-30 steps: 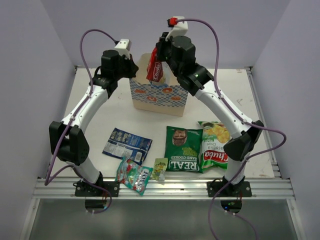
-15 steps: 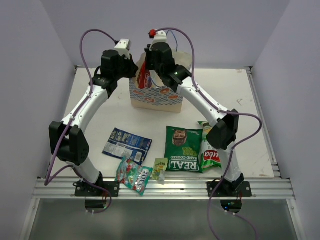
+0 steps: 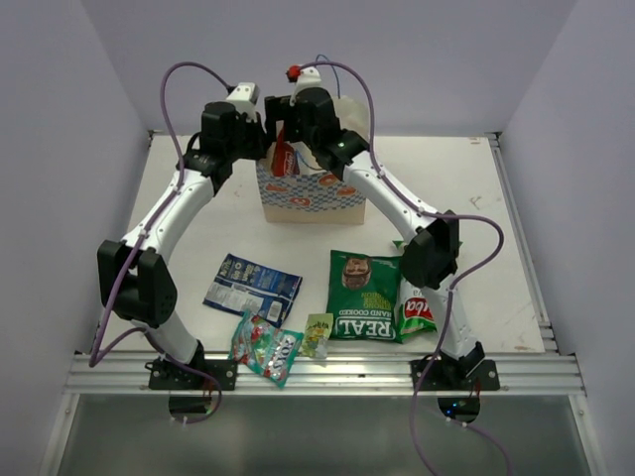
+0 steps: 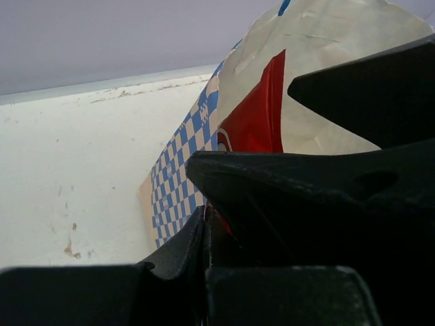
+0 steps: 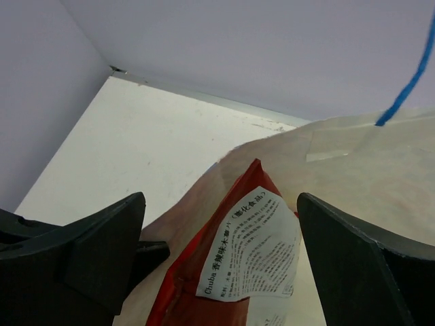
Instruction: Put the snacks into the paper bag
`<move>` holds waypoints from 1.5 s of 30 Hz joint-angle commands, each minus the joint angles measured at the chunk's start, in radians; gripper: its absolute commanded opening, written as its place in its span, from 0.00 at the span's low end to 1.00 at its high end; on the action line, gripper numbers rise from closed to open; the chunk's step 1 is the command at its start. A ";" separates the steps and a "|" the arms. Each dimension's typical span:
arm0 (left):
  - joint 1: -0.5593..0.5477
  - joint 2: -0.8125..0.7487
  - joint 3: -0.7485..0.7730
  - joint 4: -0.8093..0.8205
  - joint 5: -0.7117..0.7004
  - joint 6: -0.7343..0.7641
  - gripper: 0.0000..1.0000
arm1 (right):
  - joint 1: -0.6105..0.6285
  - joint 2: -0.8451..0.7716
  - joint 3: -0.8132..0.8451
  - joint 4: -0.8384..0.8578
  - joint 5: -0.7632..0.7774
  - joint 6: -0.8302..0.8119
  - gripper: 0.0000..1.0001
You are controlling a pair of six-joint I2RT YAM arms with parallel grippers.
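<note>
The paper bag (image 3: 316, 196) stands upright at the back of the table. My left gripper (image 3: 264, 145) is shut on its left rim; in the left wrist view the jaws (image 4: 205, 212) pinch the paper edge beside the checkered band (image 4: 175, 182). My right gripper (image 3: 284, 131) hangs over the bag's mouth, open wide (image 5: 221, 204). The red packet (image 5: 253, 250) stands loose between its fingers, partly down inside the bag (image 5: 360, 176). It also shows in the top view (image 3: 285, 161) and the left wrist view (image 4: 257, 121).
Five snacks lie near the front edge: a dark blue packet (image 3: 251, 286), a colourful candy packet (image 3: 265, 350), a tiny sachet (image 3: 317, 334), the dark green "REAL" bag (image 3: 364, 295) and a green-yellow-red bag (image 3: 418, 309), which is half hidden by my right arm (image 3: 429, 253). A blue string handle (image 5: 408, 75) hangs above the bag.
My right arm swung left and down, carrying the red packet into the bag's mouth, and its jaws have opened off the packet. The left arm has held still.
</note>
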 commanded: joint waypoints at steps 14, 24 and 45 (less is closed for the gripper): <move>-0.015 -0.039 -0.006 0.056 -0.008 -0.008 0.00 | 0.015 -0.678 -0.504 -0.168 0.323 -0.098 0.99; -0.015 -0.036 -0.011 0.067 0.020 -0.021 0.00 | 0.015 -0.714 -1.085 -0.388 0.488 0.264 0.98; -0.015 -0.042 -0.020 0.071 0.023 -0.018 0.00 | -0.150 -0.605 -1.323 -0.364 0.519 0.389 0.68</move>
